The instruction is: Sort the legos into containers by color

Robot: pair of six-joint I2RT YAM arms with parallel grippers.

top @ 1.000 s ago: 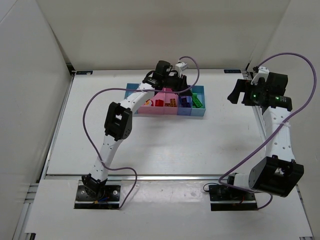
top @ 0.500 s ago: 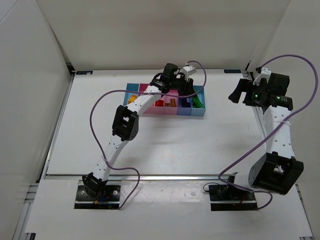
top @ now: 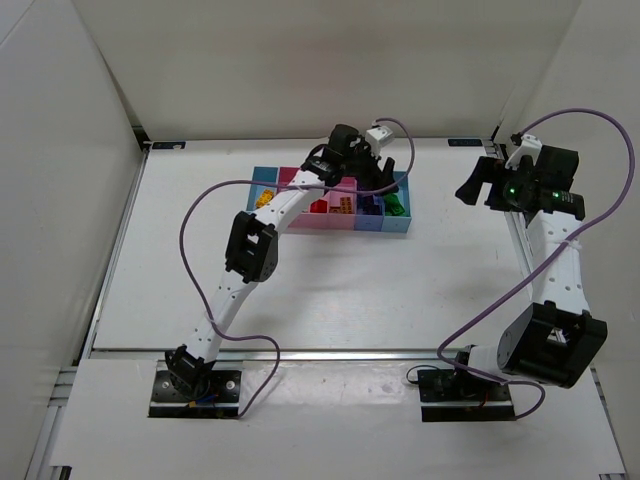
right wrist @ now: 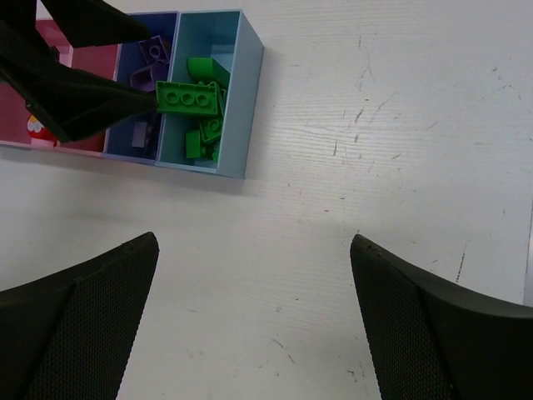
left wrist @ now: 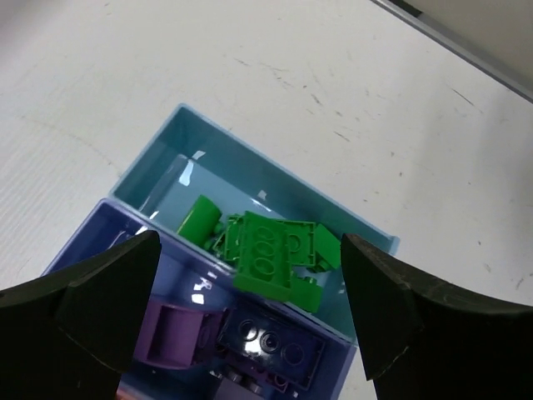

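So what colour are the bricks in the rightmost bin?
Green bricks, clearest in left wrist view.

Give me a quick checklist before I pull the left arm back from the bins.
1. Left end effector open, holding nothing: ok.
2. Green brick free of the fingers: ok.
3. Green brick settled in the light blue bin: cannot tell, it rides high on other green legos.
4. Purple legos in the dark blue bin: ok.
5. Right end effector open, away from the bins: ok.
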